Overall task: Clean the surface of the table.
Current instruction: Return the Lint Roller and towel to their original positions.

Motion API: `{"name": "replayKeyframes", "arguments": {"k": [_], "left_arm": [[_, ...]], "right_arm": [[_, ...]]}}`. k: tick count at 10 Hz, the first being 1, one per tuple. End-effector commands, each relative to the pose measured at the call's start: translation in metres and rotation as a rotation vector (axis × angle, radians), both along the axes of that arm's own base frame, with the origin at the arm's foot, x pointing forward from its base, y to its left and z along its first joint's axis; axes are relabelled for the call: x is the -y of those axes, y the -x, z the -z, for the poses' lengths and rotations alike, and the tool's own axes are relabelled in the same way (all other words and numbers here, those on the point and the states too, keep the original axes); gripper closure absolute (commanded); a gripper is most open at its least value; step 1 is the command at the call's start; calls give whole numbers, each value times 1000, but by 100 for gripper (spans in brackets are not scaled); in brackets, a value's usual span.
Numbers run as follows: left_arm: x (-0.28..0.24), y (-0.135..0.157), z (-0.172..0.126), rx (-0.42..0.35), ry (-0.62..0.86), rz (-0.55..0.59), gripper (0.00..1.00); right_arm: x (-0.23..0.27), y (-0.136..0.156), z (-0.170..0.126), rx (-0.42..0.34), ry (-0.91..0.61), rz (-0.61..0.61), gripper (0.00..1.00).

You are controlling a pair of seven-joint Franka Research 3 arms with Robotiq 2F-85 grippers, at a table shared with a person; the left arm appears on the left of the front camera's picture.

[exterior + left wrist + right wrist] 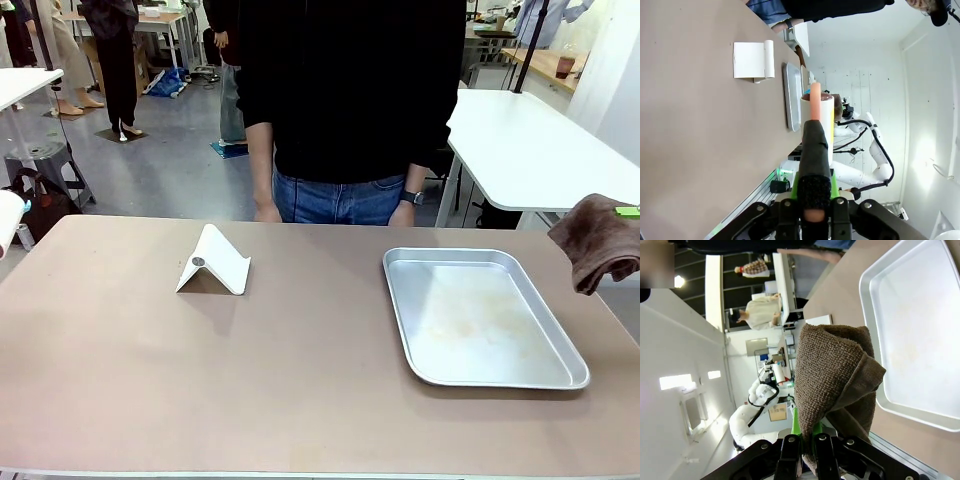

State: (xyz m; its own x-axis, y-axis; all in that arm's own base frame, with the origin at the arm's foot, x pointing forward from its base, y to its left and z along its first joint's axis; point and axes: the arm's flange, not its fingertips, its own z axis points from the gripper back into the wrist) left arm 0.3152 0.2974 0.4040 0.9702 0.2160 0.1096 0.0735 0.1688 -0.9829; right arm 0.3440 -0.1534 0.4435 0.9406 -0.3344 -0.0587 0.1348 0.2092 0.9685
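The taupe-brown table (150, 380) stretches across the front view. At its right edge a brown cloth (598, 243) hangs above the surface, with my right gripper (627, 212) shut on it. In the right wrist view the cloth (832, 370) bunches up from between the fingers of that gripper (812, 440). At the far left edge a white container (8, 218) pokes in above the table. In the left wrist view my left gripper (815, 125) is shut on this white container (826, 117), which has an orange-pink part on it.
A silver tray (480, 318) with faint stains lies on the right half of the table. A white folded stand (213, 263) sits left of centre. A person stands at the far edge, with hands (267, 212) near the table.
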Motion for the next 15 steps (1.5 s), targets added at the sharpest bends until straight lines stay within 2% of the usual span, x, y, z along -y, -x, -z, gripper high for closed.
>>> {"name": "replayKeyframes", "arguments": {"k": [1,8,9,10,12,15], "left_arm": [[5,4,-1,6,-6,1,87],[5,4,-1,6,-6,1,87],[1,1,1,-3,-1,2,78],[5,1,-7,9,66,4,78],[36,-4,-27,-47,79,101,78],[103,-25,-59,-103,14,138,78]], "right_arm": [[0,0,-3,14,-11,-2,93],[0,0,-3,14,-11,-2,93],[0,0,0,0,0,0,93],[-7,3,-9,21,16,17,93],[-45,-9,-32,70,49,-9,93],[-131,-30,-65,71,180,-109,93]]}}
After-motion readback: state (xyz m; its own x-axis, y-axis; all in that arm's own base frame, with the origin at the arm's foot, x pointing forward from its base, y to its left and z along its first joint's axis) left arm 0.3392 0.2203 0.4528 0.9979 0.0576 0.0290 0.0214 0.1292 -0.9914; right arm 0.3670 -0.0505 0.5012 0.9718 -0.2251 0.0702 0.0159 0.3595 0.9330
